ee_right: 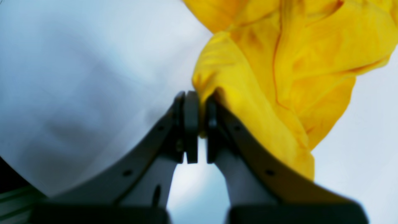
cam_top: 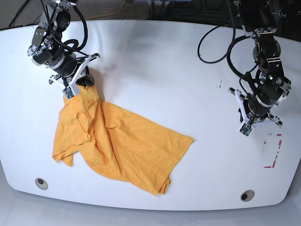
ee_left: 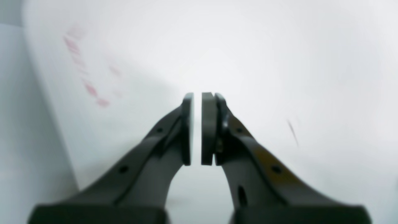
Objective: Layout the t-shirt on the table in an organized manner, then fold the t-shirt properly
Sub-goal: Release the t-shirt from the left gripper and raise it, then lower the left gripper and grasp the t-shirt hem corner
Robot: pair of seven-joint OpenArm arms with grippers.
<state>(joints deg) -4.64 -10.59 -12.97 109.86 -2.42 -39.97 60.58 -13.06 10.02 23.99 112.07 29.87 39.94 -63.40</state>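
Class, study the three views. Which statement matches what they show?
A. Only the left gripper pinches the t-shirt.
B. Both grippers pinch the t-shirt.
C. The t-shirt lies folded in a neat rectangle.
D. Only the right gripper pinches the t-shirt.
D: the right gripper has t-shirt fabric between its fingers, while the left gripper is shut on nothing above the bare table.

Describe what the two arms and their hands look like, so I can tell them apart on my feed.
Both match: black jointed links with silver-grey housings and looping black cables. Each hand, left hand and right hand, has dark grey curved fingers with flat pads, white brackets and a small green board at the wrist.
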